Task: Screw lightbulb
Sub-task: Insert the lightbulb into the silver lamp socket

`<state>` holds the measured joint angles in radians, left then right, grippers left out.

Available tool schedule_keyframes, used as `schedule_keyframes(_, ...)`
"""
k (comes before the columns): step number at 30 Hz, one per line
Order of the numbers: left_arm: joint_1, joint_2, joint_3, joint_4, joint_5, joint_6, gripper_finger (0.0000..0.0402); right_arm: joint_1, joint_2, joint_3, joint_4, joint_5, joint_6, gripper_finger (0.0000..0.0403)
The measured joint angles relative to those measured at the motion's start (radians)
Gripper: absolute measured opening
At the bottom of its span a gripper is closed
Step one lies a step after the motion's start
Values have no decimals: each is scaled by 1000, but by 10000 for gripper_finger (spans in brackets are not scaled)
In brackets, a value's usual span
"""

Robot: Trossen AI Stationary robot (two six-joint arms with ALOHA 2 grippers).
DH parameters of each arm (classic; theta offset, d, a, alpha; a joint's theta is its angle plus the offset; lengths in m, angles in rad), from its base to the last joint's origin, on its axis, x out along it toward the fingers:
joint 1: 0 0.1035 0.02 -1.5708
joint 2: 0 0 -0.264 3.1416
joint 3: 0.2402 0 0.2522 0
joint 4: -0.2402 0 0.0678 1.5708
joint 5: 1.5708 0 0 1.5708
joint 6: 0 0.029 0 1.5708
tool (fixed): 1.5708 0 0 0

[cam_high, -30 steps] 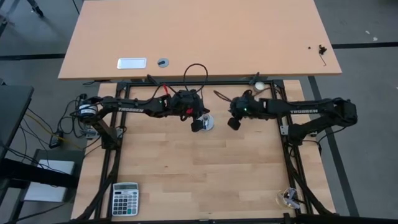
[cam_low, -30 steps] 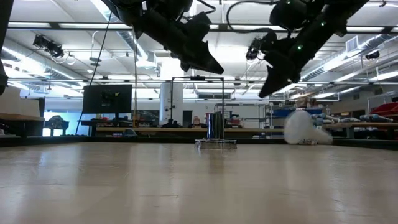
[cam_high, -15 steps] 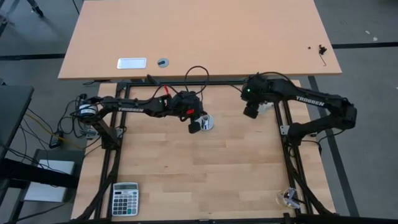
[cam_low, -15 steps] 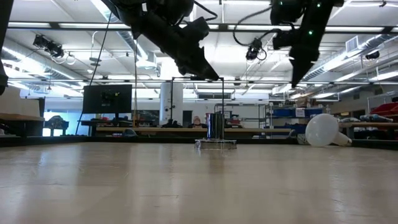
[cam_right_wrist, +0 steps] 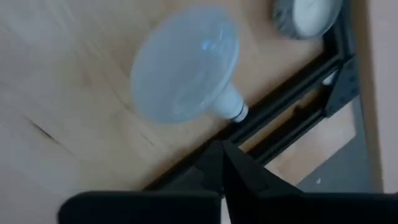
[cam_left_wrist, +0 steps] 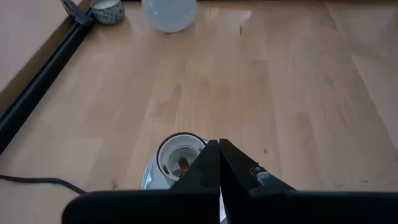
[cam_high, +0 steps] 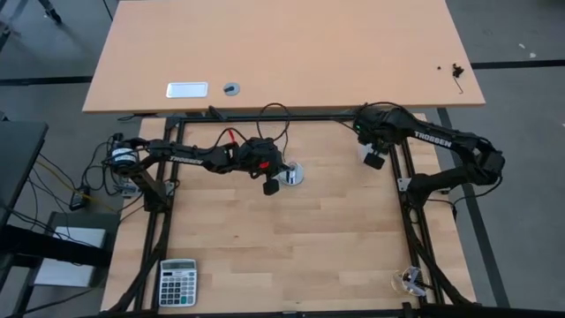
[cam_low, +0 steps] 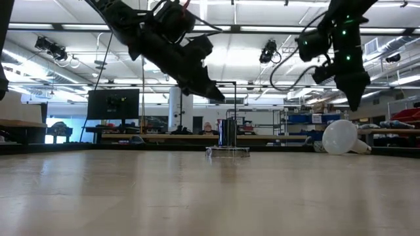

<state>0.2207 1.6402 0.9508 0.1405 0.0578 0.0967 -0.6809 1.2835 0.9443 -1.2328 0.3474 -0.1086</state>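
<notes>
The white lightbulb (cam_low: 341,137) (cam_right_wrist: 186,65) lies on its side on the wooden table by the far right rail, its narrow base (cam_right_wrist: 235,111) pointing at the rail. In the high view my right arm covers most of it. My right gripper (cam_high: 374,161) (cam_right_wrist: 222,146) hovers above it, shut, pointing steeply down. The round silver socket (cam_high: 292,174) (cam_left_wrist: 177,158) stands upright at the table's far middle. My left gripper (cam_high: 271,185) (cam_left_wrist: 217,144) is shut, slanting down just above and beside the socket. Neither gripper holds anything.
A small whitish disc (cam_right_wrist: 308,15) (cam_left_wrist: 107,11) sits in the far right corner by the black frame rail (cam_high: 399,190). The socket's black cord (cam_left_wrist: 31,181) trails off to one side. A calculator (cam_high: 178,283) lies at the near left.
My right gripper has swung from beside the socket toward the table's far right corner and tipped from a shallow slant to pointing steeply down over the lightbulb. The lightbulb rolled a little toward the right edge, then lay still. My left gripper has sunk toward the socket.
</notes>
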Motion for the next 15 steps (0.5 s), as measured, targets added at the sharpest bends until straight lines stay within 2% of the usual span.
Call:
schedule_keyframes(5, 0, 0, -6, 8, -1, -3, 0, -16, 67, -54, 28, -42, -14, 27)
schedule_keyframes(9, 0, 0, -6, 27, -1, -3, 0, -1, 107, -63, 134, -170, -26, 28)
schedule_keyframes(15, 0, 0, -6, 24, -1, -3, 0, 48, 61, -61, 357, -361, -27, 21)
